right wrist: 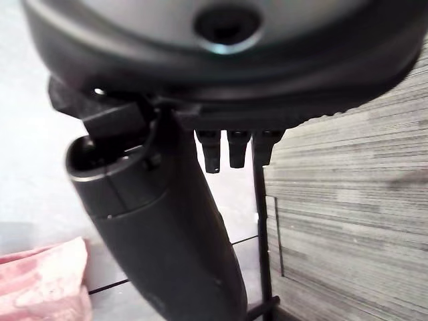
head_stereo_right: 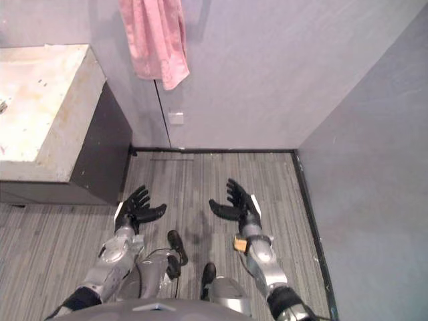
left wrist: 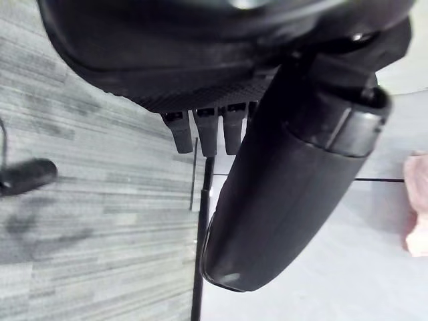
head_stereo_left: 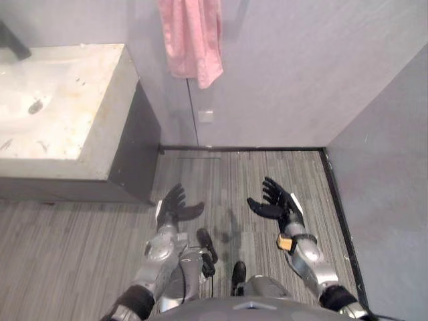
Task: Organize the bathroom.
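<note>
Both hands, left hand [head_stereo_left: 175, 206] and right hand [head_stereo_left: 277, 202], hover spread and empty above the floor [head_stereo_left: 80, 247]; the pink towel [head_stereo_left: 192, 39] hangs lengthwise down the wall [head_stereo_left: 301, 73].

Pink towel [head_stereo_left: 192, 37] hung on grey wall at 12 o'clock, draped in soft folds, lower corner dropping to a point; upper part ran beyond view. Pale stone washbasin counter [head_stereo_left: 100, 120] sat at 10 o'clock on dark cabinet [head_stereo_left: 137, 144], top mottled, speckled with small dark marks. Towel hung just beside counter's far corner, apart from it, well above striped grey floor [head_stereo_left: 267, 174].
</note>
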### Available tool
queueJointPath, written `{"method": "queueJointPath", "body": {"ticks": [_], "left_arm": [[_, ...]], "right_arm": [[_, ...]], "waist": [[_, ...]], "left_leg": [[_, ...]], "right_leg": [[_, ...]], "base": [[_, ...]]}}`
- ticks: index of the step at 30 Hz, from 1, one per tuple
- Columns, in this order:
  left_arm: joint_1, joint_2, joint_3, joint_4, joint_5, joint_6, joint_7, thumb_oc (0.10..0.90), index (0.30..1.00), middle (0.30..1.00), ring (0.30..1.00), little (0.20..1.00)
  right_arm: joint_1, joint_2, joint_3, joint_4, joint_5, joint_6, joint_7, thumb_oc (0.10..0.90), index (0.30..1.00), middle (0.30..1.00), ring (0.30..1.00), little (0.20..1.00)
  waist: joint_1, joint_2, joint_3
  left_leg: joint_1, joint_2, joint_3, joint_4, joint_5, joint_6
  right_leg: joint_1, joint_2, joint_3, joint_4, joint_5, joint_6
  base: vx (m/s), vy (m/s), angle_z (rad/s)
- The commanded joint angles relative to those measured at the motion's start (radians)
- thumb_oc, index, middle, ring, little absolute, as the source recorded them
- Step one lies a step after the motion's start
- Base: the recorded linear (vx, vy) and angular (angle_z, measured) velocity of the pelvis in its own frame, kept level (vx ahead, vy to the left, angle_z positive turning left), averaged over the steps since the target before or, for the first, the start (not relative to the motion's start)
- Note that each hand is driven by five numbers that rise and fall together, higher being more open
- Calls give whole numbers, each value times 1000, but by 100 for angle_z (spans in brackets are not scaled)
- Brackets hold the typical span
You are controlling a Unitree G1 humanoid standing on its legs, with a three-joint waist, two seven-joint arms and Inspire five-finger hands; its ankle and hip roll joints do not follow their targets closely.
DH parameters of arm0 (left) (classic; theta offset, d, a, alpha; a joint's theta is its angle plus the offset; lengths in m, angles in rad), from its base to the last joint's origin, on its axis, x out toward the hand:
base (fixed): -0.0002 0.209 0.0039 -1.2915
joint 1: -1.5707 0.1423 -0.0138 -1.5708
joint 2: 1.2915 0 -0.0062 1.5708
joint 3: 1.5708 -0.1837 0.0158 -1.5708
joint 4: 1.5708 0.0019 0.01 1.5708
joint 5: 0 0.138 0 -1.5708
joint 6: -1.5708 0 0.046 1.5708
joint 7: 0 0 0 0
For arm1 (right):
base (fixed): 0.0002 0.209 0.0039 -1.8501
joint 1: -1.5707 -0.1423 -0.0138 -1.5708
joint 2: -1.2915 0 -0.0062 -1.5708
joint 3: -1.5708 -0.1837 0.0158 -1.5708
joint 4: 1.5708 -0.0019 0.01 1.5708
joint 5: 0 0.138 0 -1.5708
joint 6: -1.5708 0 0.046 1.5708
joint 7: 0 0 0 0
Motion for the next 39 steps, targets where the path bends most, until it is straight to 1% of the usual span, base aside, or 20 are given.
{"method": "queueJointPath", "body": {"ticks": [1, 2, 5, 6, 7, 8, 10, 12, 13, 15, 17, 18, 22, 25, 27, 29, 34, 35, 37, 39], "left_arm": [[9, 43, 22, -127, 121, -157, -8, 800, 900, 900, 900, 900], [17, 57, 21, -130, 152, -163, -15, 800, 900, 900, 900, 900], [16, 68, 15, -113, 151, -160, -29, 800, 900, 900, 900, 900], [16, 77, 11, -101, 160, -171, -27, 800, 900, 900, 900, 900], [15, 78, 11, -99, 159, -173, -27, 800, 900, 900, 900, 900], [11, 86, 11, -94, 165, -185, -25, 800, 900, 900, 900, 900], [2, 94, 12, -95, 165, -192, -27, 800, 900, 900, 900, 900], [-6, 102, 13, -110, 168, -182, -21, 800, 900, 900, 900, 900], [-12, 107, 13, -119, 165, -171, -15, 800, 900, 900, 900, 900], [-21, 114, 11, -124, 171, -177, -5, 800, 900, 900, 900, 900], [-38, 111, 11, -133, 177, -193, 39, 800, 900, 900, 900, 900], [-38, 110, 12, -132, 178, -193, 39, 800, 900, 900, 900, 900], [-59, 87, -11, -153, 190, -209, 128, 800, 900, 900, 900, 900], [-65, 82, -16, -169, 195, -213, 148, 800, 900, 900, 900, 900], [-64, 95, -6, -194, 200, -211, 138, 800, 900, 900, 900, 900], [-70, 110, 6, -222, 217, -197, 97, 800, 900, 900, 900, 900], [-89, 122, 5, -257, 221, -193, 54, 800, 900, 900, 900, 900], [-108, 124, -12, -273, 244, -192, 73, 800, 900, 900, 900, 900], [-110, 124, -14, -274, 246, -193, 79, 800, 900, 900, 900, 900], [-154, 118, -25, -289, 227, -179, 101, 800, 900, 900, 900, 900]], "right_arm": [[-19, -4, 7, -130, -8, -136, -21, 800, 900, 900, 900, 900], [-23, 5, 15, -122, -12, -137, -31, 800, 900, 900, 900, 900], [-21, 14, 26, -121, -3, -144, -42, 800, 900, 900, 900, 900], [-18, 19, 24, -122, -10, -141, -29, 800, 900, 900, 900, 900], [-18, 20, 24, -121, -10, -142, -27, 800, 900, 900, 900, 900], [-19, 25, 22, -117, -9, -142, -18, 800, 900, 900, 900, 900], [-10, 26, 12, -124, -23, -144, -10, 800, 900, 900, 900, 900], [-9, 22, 13, -127, -17, -147, -13, 800, 900, 900, 900, 900], [-13, 22, 14, -128, -20, -150, -19, 800, 900, 900, 900, 900], [-19, 20, 15, -127, -16, -153, -13, 800, 900, 900, 900, 900], [-26, 15, 25, -139, -41, -167, -4, 800, 900, 900, 900, 900], [-26, 15, 25, -139, -41, -167, -4, 800, 900, 900, 900, 900], [-57, -32, 48, -174, -36, -192, -1, 800, 900, 900, 900, 900], [-82, -44, 51, -194, -35, -190, -12, 800, 900, 900, 900, 900], [-94, -46, 44, -223, -39, -189, -36, 800, 900, 900, 900, 900], [-84, -43, 28, -249, -37, -186, -76, 800, 900, 900, 900, 900], [-40, -44, -8, -291, -94, -194, -129, 800, 900, 900, 900, 900], [-32, -57, -20, -314, -98, -199, -142, 800, 900, 900, 900, 900], [-32, -59, -21, -317, -95, -200, -141, 800, 900, 900, 900, 900], [-34, -86, -44, -348, -116, -203, -166, 800, 900, 900, 900, 900]], "waist": [[10, -13, -89], [15, -26, -99], [15, -36, -121], [14, -37, -131], [14, -36, -133], [18, -26, -138], [20, -3, -143], [14, 5, -141], [18, 11, -141], [11, 2, -133], [0, -31, -116], [2, -29, -118], [6, -83, -111], [-1, -88, -105], [-26, -86, -92], [-60, -78, -92], [-111, -77, -125], [-130, -80, -146], [-132, -81, -148], [-156, -87, -159]], "left_leg": [[-43, -72, 5, 6, 100, 88], [-24, -92, 19, 16, 19, 134], [17, -119, 14, -16, -42, 185], [48, -128, 5, -40, -54, 199], [55, -127, 3, -45, -55, 201], [80, -114, -4, -71, -54, 202], [106, -88, -31, -100, -50, 195], [126, -78, -52, -108, -56, 190], [135, -65, -62, -115, -56, 182], [154, -65, -74, -121, -59, 171], [162, -67, -92, -108, -48, 141], [158, -63, -90, -107, -45, 140], [130, -109, -129, -87, -43, 101], [132, -125, -156, -81, -51, 90], [192, -134, -203, -105, -73, 92], [260, -137, -272, -154, -93, 105], [333, -119, -329, -181, -122, 110], [345, -116, -323, -147, -137, 101], [345, -115, -322, -141, -140, 99], [301, -67, -298, 101, -50, 33]], "right_leg": [[51, 69, -18, 48, -16, 61], [57, 55, -5, 77, -19, 76], [48, 36, -4, 154, -3, 113], [33, 3, -22, 219, 32, 148], [29, -6, -28, 234, 38, 155], [11, -55, -61, 313, 57, 183], [-36, -104, -75, 462, 101, 195], [-81, -128, -83, 510, 101, 194], [-97, -148, -103, 486, 98, 188], [-96, -176, -133, 433, 62, 190], [-71, -155, -131, 191, 44, 185], [-72, -151, -130, 183, 51, 183], [-81, -133, -107, -123, 181, 182], [-144, -123, -88, -123, 228, 196], [-206, -116, -82, -123, 280, 211], [-242, -97, -51, -101, 290, 213], [-247, -77, -42, -76, 275, 190], [-228, -66, -45, -83, 263, 169], [-226, -65, -46, -85, 262, 167], [-201, -61, -51, -87, 241, 121]], "base": [[350, 39, -53], [273, 45, -38], [329, 74, -27], [240, 76, -17], [311, 107, -16], [187, 74, -8], [222, 90, -7], [139, 29, -1], [117, -20, 24], [136, -74, 19], [142, -149, 14], [129, -116, 24], [162, -64, 11], [194, -35, 18], [365, -132, 18], [317, -125, 47], [269, -125, 94], [198, -89, 34], [140, -77, 72], [182, -137, 67]]}}
